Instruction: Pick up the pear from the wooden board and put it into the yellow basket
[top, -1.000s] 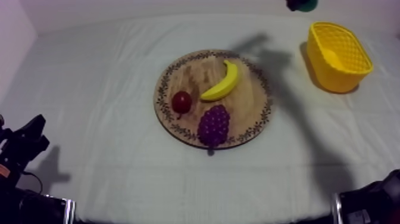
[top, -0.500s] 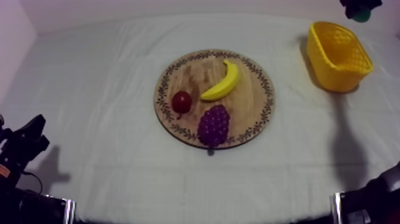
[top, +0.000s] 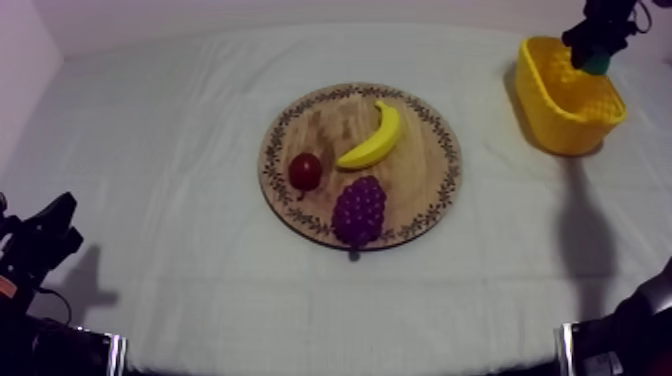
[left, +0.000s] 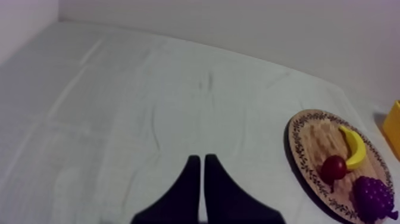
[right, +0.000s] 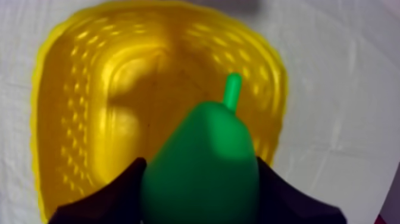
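My right gripper (top: 597, 50) hangs over the yellow basket (top: 553, 98) at the far right of the table, shut on the green pear (top: 598, 64). In the right wrist view the pear (right: 202, 164) sits between my two black fingers (right: 101, 199), stem pointing away, directly above the basket's open inside (right: 71, 119). The round wooden board (top: 425, 195) lies mid-table and carries a banana (top: 374, 137), a small red fruit (top: 305, 170) and a bunch of grapes (top: 358, 209). My left gripper (left: 199, 164) is shut on nothing, low over the cloth at the left.
The left arm (top: 40, 240) rests at the lower left edge, part of the right arm (top: 625, 340) at the lower right. From the left wrist, the board (left: 303, 149) with its fruit lies off to one side.
My right gripper has carried the pear rightward along the far edge and lowered it over the basket. Its shadow has left the board. The left arm has not moved.
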